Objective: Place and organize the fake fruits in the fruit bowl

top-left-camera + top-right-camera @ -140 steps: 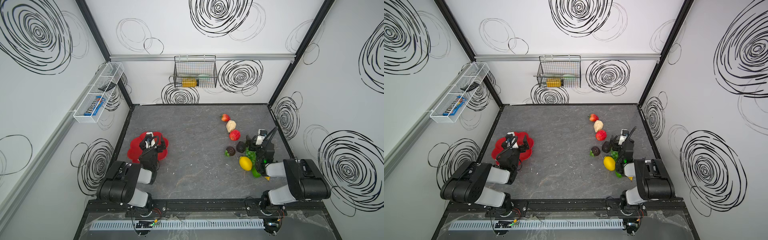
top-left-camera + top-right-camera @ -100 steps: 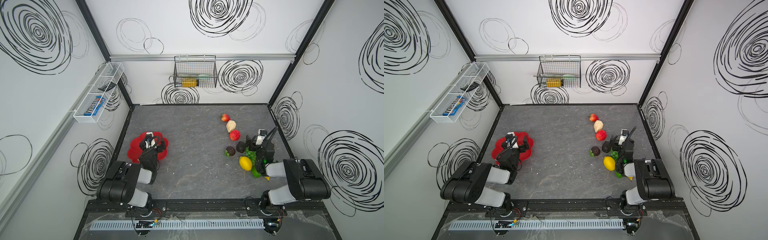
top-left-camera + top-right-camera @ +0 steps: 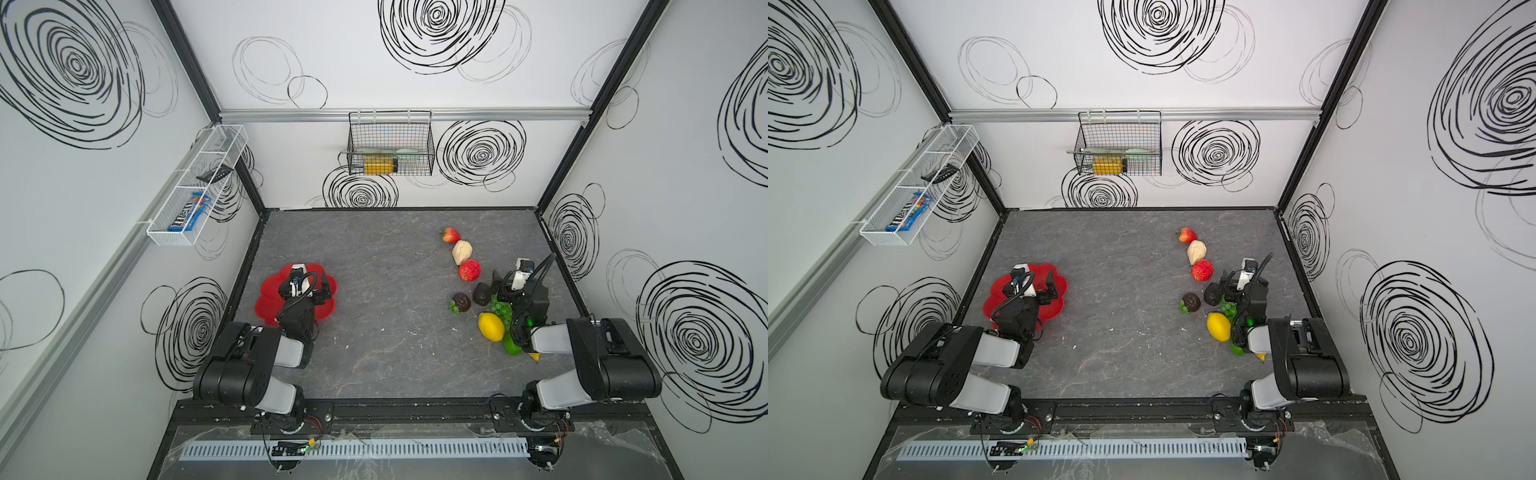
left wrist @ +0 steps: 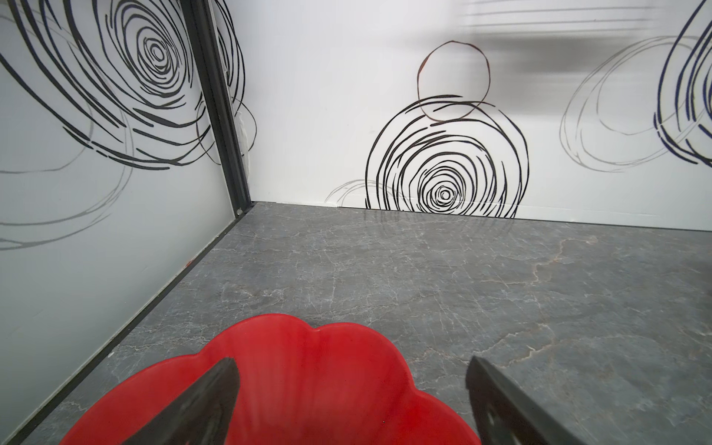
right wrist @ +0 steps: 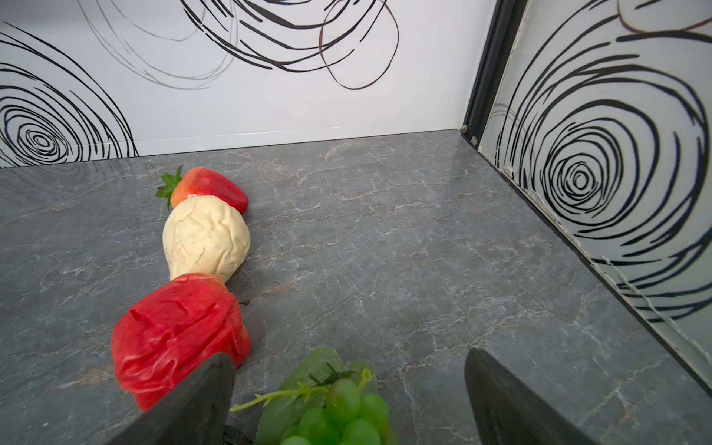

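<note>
Gaping: left gripper [image 4: 350, 362] above fruit bowl [image 3: 266, 291], right gripper [image 5: 348, 356] above grapes [image 5: 343, 408]; m&m's packet [image 3: 188, 212].

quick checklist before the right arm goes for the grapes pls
1. right gripper open: ok, jaws wide apart.
2. green grapes lined up: ok, the bunch lies between the fingers in the wrist view.
3. red apple clear of the fingers: cannot tell, one finger looks very close.
4. fruit bowl has room: ok, no fruit visible inside.
5. Drop path free: not ok, left gripper hangs open over the bowl.
</note>
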